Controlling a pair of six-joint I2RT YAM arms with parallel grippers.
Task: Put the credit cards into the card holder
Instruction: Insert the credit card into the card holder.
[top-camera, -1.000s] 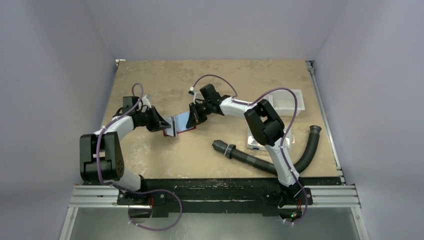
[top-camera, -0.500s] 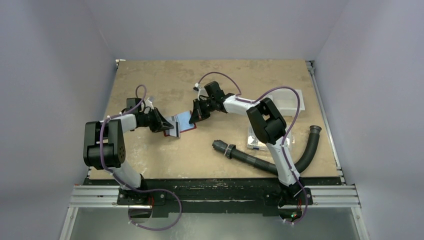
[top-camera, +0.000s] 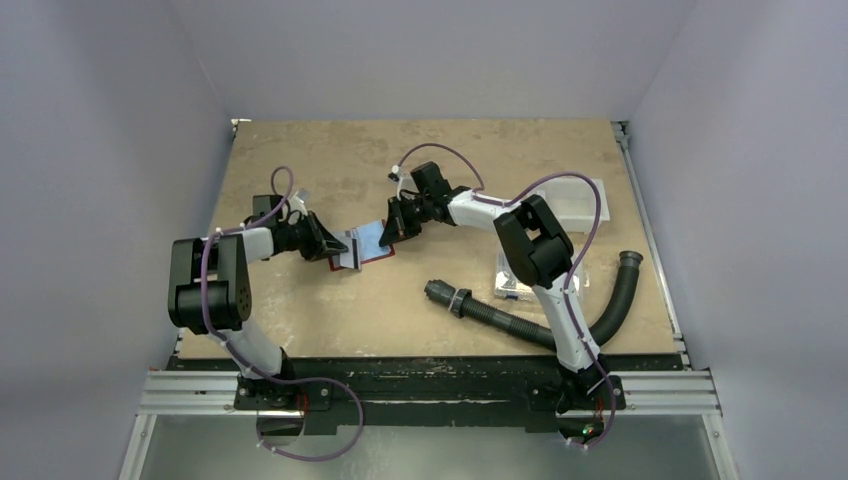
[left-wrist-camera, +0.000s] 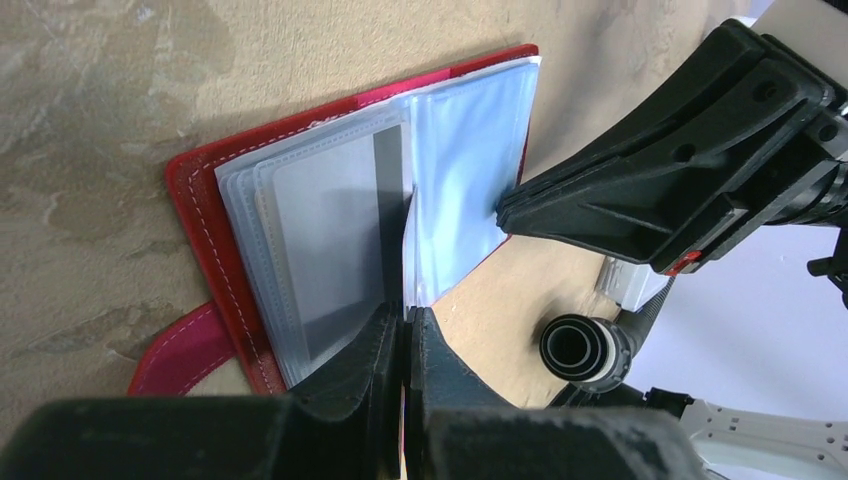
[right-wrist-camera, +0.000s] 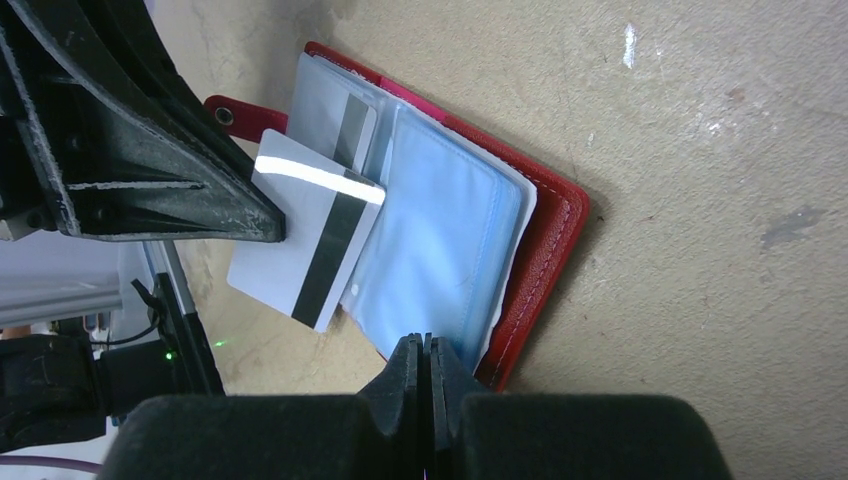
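1. Pinching shut, the left hand (left-wrist-camera: 405, 322) grips one edge of a pale credit card (right-wrist-camera: 300, 250) with a black stripe. The card is tilted, and its far end overlaps the open pages.
2. Right hand (right-wrist-camera: 421, 352) is fully closed, its tips at the edge of the blue plastic sleeve (right-wrist-camera: 440, 240). Cannot tell whether it nips the sleeve or only presses it.
3. Card holder (right-wrist-camera: 548, 240) lies open on the tabletop (right-wrist-camera: 700, 150) between the two hands, red cover down. Its closing tab (left-wrist-camera: 175, 350) sticks out on the left hand's side.
4. Second card (right-wrist-camera: 347, 125), grey with a dark stripe, sits in a clear pocket beside the blue sleeve.
5. Off to the right, well apart from the holder: a black ribbed hose (top-camera: 500, 315), a clear box (top-camera: 515, 283) and a white tray (top-camera: 575, 200).
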